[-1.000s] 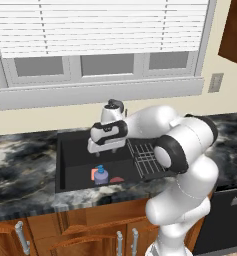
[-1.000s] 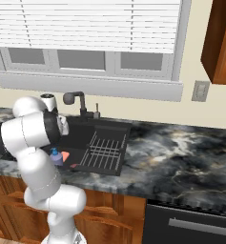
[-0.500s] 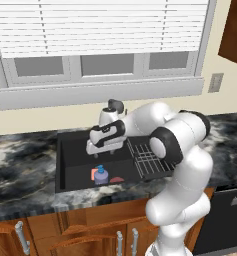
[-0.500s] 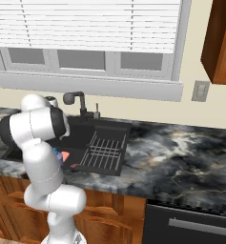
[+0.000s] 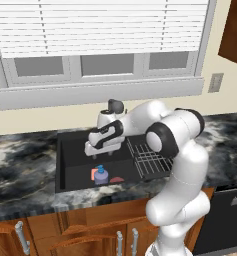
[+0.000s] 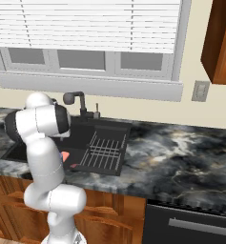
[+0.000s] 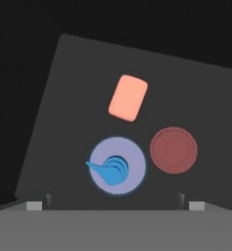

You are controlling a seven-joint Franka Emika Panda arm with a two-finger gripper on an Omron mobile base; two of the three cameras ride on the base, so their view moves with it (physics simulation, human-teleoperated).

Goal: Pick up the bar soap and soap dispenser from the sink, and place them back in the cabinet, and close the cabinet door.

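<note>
Lower now than a second ago, the end effector hangs over the sink, spread and empty. Left to right: bar soap lies flat on the basin floor, light and likely slippery, best pinched across its narrow sides; soap dispenser stands upright beside it, rigid, best gripped around its body.

Between the fingers and the sink floor there is free room. The soap dispenser stands nearest below them. The bar soap lies beyond it, apart. A dark red round piece sits just beside the dispenser.
</note>
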